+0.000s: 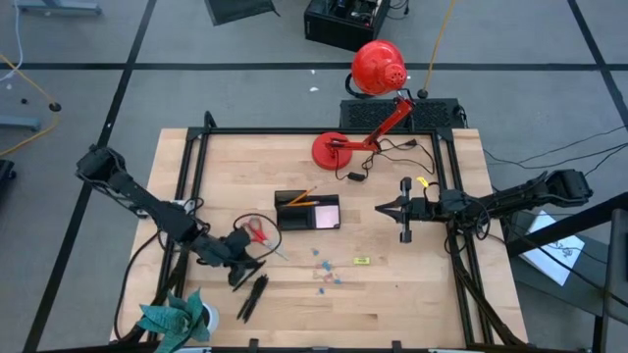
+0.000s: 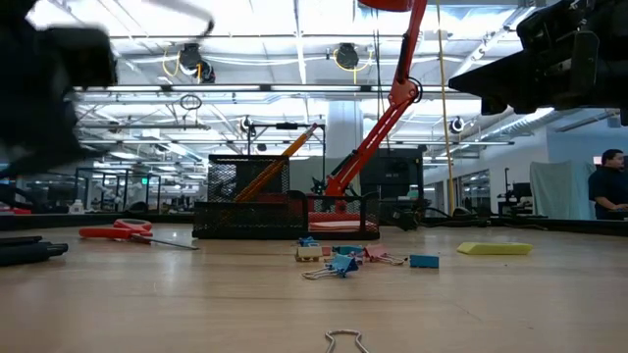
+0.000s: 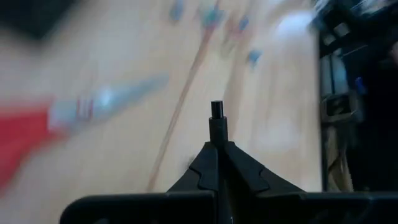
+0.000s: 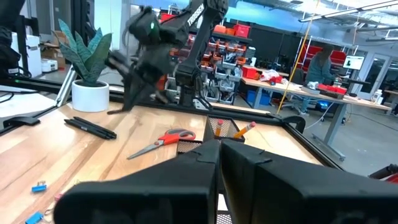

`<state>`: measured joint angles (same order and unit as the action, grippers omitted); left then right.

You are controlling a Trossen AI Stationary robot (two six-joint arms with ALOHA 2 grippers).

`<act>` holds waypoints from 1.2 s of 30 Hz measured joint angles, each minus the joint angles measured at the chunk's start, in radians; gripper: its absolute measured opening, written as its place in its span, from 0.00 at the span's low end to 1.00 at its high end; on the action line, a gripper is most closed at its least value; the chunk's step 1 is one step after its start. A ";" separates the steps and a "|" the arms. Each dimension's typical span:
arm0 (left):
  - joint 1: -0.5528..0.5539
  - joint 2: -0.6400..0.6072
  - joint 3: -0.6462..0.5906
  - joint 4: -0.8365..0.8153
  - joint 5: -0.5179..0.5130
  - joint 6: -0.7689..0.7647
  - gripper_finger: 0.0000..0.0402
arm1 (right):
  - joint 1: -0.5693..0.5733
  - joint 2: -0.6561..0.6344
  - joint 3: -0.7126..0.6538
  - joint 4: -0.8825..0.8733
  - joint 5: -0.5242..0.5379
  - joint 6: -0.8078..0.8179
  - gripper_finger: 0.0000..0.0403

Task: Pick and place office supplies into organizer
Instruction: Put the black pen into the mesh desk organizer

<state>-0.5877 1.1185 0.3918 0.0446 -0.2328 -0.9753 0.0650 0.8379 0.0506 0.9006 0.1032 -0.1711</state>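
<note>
Red-handled scissors [image 1: 257,232] lie flat on the worktop left of the organizer [image 1: 308,211], blades pointing right toward the clips [image 1: 324,270]. I judge them stiff, light and awkwardly flat; the shank between handles and blades looks the best hold. My left end effector [image 1: 245,257] hovers just near of them, clenched on what looks like a dark pen tip. My right end effector [image 1: 385,208] waits right of the organizer, clenched on nothing. Pens [image 1: 252,295] lie near the plant [image 1: 177,319].

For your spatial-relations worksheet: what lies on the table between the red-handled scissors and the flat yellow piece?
In the high view, small blue clips lie scattered between the red-handled scissors and the flat yellow piece.
</note>
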 joint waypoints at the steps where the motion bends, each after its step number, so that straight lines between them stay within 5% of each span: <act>1: 0.006 -0.016 0.012 0.001 -0.029 0.056 0.02 | 0.000 0.000 0.000 0.000 0.000 0.000 0.02; 11: 0.122 -0.092 0.205 0.003 -0.275 0.637 0.02 | 0.000 0.000 0.000 0.000 0.000 0.000 0.02; 17: 0.213 -0.061 0.282 0.036 -0.361 0.861 0.02 | 0.000 0.000 0.000 0.000 0.000 -0.001 0.02; 28: 0.400 0.135 0.306 0.316 -0.382 1.092 0.02 | 0.000 0.000 0.000 0.000 0.000 -0.001 0.02; 36: 0.458 0.277 0.306 0.348 -0.394 1.071 0.02 | 0.000 0.000 0.000 0.002 0.000 -0.001 0.02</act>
<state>-0.1297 1.3951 0.6979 0.3928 -0.6267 0.0958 0.0650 0.8379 0.0506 0.9024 0.1032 -0.1722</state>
